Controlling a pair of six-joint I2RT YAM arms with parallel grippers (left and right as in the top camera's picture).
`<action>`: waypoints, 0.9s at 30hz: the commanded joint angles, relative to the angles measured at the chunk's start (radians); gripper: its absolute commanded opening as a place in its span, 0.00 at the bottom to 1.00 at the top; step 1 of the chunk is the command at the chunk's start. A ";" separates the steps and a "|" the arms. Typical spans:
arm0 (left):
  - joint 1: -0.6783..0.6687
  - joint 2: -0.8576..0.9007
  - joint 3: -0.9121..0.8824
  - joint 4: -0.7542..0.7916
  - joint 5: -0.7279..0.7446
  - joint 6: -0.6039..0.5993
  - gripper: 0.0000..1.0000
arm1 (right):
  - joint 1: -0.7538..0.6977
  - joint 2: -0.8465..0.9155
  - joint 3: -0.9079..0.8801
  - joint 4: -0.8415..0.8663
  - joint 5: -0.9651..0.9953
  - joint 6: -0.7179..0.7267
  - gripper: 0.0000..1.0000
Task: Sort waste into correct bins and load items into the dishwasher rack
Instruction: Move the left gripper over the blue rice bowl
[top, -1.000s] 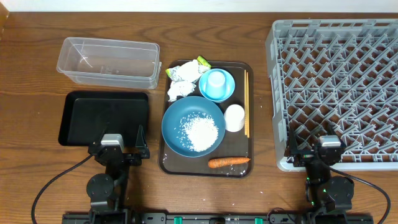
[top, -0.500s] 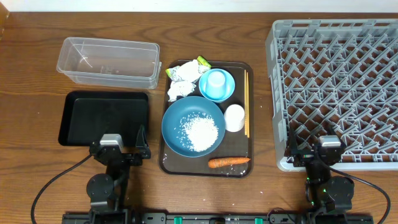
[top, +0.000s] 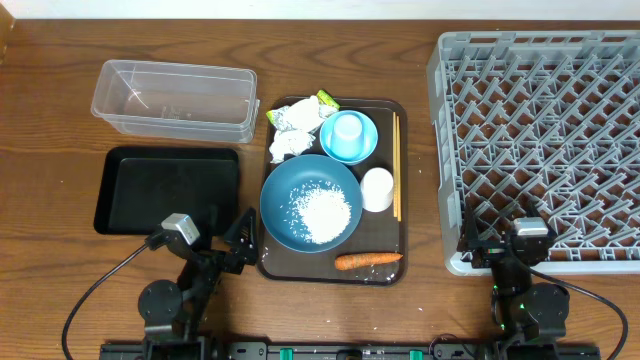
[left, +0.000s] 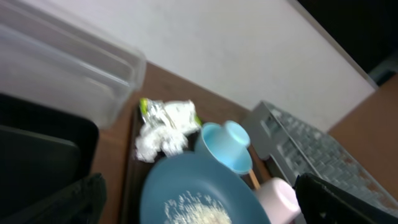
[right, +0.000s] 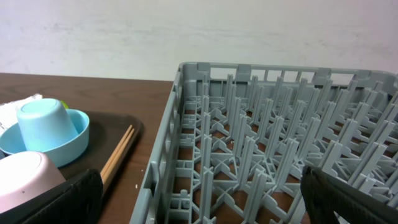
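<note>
Left tool (top: 230, 226) swung toward dark-blue bowl (top: 281, 193), apparently rice-speckled.

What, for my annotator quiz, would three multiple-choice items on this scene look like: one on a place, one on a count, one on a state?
1. In the overhead view, where on the brown tray does the carrot lie? A by the top edge; B in the centre; C by the bottom edge.
2. How many cups stand on that tray? A one; B two; C three.
3. The dishwasher rack is: A empty; B half full of dishes; C full of dishes.

Answers:
1 C: the carrot lies along the tray's bottom edge, below the other things.
2 B: a light-blue cup sits on the saucer and a white cup stands beside the chopsticks.
3 A: only bare pegs show in the rack.
</note>
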 joint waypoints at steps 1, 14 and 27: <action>-0.006 0.036 0.116 -0.047 0.062 -0.001 0.99 | -0.011 -0.001 -0.003 -0.003 0.003 0.014 0.99; -0.006 0.780 0.837 -0.764 0.006 0.285 0.99 | -0.011 -0.001 -0.003 -0.003 0.003 0.014 0.99; -0.046 1.035 0.984 -0.866 0.236 0.338 0.99 | -0.011 -0.001 -0.003 -0.003 0.003 0.014 0.99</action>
